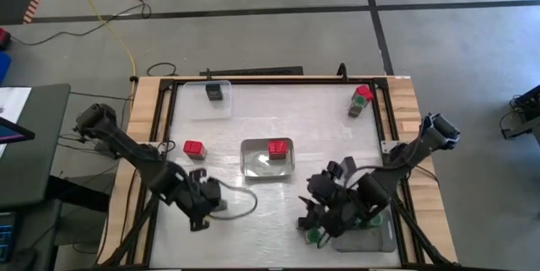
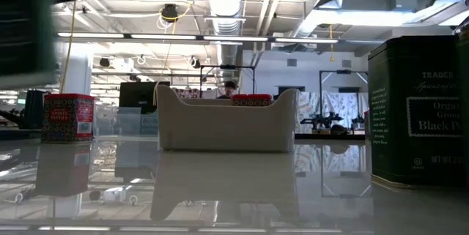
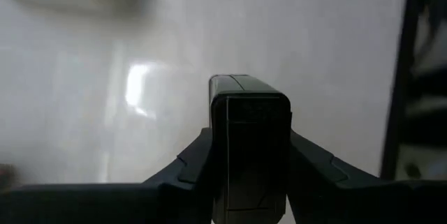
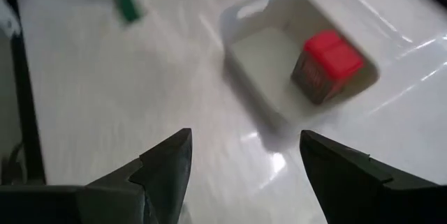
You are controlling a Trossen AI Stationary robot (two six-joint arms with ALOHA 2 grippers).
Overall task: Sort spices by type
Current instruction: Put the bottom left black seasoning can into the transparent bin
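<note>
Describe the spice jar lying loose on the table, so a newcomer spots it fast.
Start at the white tray in the middle of the table. Just to its left stands a red-capped jar, alone on bare tabletop. The other red-capped jar nearby sits inside the tray.

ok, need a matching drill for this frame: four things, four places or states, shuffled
Things:
1. left gripper
2. right gripper
3. red-capped spice
4. black tin

Places or states:
A. in the centre tray
B. open, holding nothing
C. in the far-left clear tray
D. shut on a black spice box

Pairs: 1-D, 2-B, 3-A, 4-C
</note>
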